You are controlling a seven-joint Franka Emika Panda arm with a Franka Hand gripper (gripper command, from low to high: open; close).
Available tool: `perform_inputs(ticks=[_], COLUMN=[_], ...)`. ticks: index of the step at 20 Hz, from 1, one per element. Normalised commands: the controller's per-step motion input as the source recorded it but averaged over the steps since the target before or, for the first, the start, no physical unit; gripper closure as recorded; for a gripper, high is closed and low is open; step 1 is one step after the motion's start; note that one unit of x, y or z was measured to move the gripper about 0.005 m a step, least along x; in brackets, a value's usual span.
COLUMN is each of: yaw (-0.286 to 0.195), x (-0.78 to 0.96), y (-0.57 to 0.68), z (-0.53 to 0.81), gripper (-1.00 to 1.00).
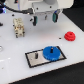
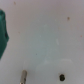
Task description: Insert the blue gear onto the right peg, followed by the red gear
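Note:
The blue gear (image 1: 50, 52) lies flat on the right half of the grey, black-bordered plate (image 1: 33, 60) near the table's front. It sits around the right peg, whose tip shows. A thin dark pin (image 1: 36, 55) stands on the plate's left half. Further back, towards the exterior view's right, the small red gear (image 1: 70, 36) rests on the white table. My gripper (image 1: 44, 19) hangs high at the back, well away from both gears. It is open, its teal fingertips (image 1: 54, 16) far apart with nothing between them. In the wrist view one teal finger (image 2: 4, 30) shows at the edge over bare white surface.
A beige block with dark dots (image 1: 19, 27) stands at the back, on the exterior view's left. Blue light glows in the far corner. The wrist view shows a small metal pin (image 2: 23, 76) and a dark hole (image 2: 62, 77) in the white surface.

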Motion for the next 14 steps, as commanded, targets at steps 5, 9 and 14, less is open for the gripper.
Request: perform_inputs(ticks=[5, 9, 14], yaw=[0.0, 0.0, 0.0], x=[0.2, -0.67, -0.52], y=[0.26, 0.22, 0.18], z=[0.14, -0.19, -0.16], gripper=[-1.0, -1.0, -1.0])
